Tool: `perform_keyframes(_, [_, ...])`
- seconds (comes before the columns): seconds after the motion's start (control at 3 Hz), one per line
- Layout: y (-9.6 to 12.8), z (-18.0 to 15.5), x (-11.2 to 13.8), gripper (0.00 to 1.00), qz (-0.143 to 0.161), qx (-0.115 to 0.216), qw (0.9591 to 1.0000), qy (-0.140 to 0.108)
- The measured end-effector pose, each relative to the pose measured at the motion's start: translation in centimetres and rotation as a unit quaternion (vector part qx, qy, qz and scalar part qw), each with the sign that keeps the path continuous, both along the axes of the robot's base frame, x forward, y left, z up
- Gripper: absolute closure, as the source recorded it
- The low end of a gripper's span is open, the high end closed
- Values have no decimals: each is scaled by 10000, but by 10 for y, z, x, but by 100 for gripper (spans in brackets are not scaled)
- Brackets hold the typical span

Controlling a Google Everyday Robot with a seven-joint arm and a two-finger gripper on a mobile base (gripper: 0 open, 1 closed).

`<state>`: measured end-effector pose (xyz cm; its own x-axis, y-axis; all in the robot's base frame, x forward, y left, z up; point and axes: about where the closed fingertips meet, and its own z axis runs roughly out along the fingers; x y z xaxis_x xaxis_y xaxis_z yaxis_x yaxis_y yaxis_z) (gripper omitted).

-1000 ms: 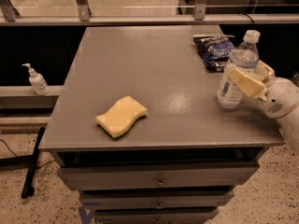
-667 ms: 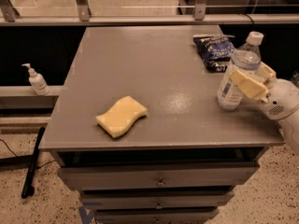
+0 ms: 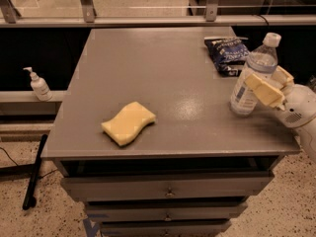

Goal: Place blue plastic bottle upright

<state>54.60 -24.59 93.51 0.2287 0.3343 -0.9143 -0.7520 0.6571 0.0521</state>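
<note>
We've got the blue plastic bottle (image 3: 245, 95) at the bench's right edge, base on the top, cap leaning toward that edge; contents we can't tell. Gripper (image 3: 264, 80) is opening around its mid-body, reaching in over the right edge. Vs 1 s ago: cap tipped slightly further right, base approx same spot. Snack bag (image 3: 228, 53) at far right corner, sponge (image 3: 128, 123) near front edge.
</note>
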Motion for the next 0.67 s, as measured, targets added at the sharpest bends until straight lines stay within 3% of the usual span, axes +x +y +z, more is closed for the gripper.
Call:
perform_keyframes(0.33, [2,5,0,0,83,-41,9999,-59])
perform_keyframes(0.67, [2,10,-2,0,120,-75,9998,-101])
